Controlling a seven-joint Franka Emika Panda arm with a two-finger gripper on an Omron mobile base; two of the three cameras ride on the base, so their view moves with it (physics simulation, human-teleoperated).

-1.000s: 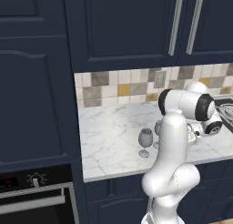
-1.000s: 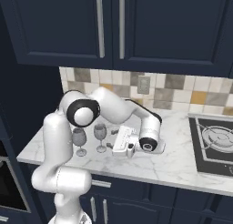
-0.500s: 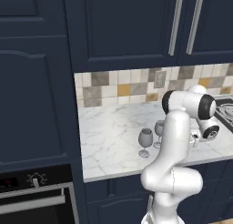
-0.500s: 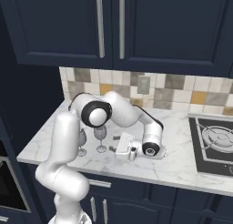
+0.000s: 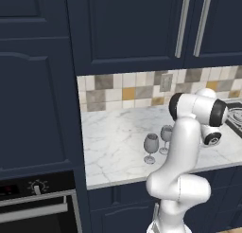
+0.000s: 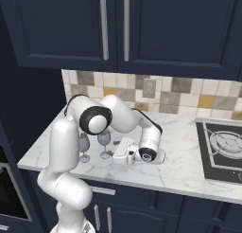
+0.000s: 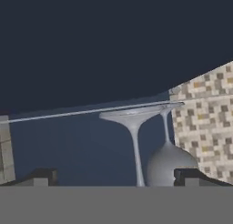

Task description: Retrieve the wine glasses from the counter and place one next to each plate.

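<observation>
Gripper: jaws spread wide, holding nothing, low over the counter, pointing at the glasses.
Nearer wine glass: upright, empty, just before the fingertips.
Farther wine glass: upright, empty, beside the first.
Tile wall: behind.

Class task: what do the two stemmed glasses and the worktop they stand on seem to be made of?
The glasses: probably glass, smooth and greyish, with thin stems; though the wall doesn't show through the bowls. The worktop: likely polished marble or an imitation, white with grey veins. Rendered images, so both stay guesses.
</observation>
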